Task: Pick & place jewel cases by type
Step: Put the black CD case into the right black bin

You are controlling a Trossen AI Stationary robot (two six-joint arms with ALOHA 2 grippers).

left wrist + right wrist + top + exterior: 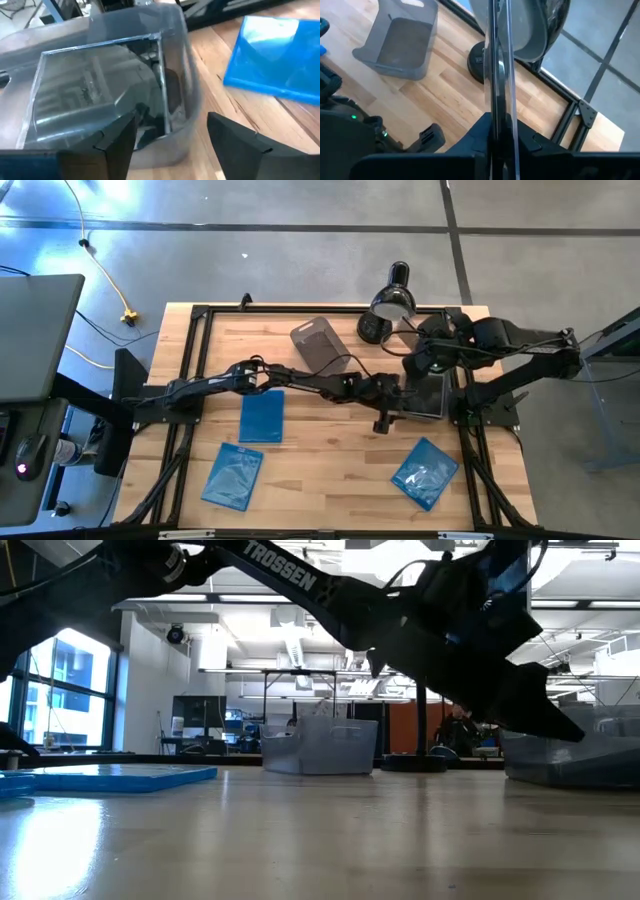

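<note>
The right gripper [500, 131] grasps a clear case [499, 55] edge-on, lifted near the lamp [390, 305] at the far right. Lower it flat into the right tub [100, 90]. First close the left gripper [170, 135] on that tub's rim.

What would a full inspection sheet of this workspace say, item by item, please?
Surface: wooden table, black frame around it.
Job's things: three blue cases lie flat on the table; clear case held edge-on; more cases in the filled tub, count unclear.
Clutter: empty tub; black lamp.
Grippers: left gripper open, at the filled tub's edge; right gripper shut on the clear case.
Cables: yellow cable on the floor.
Surroundings: grey floor.
</note>
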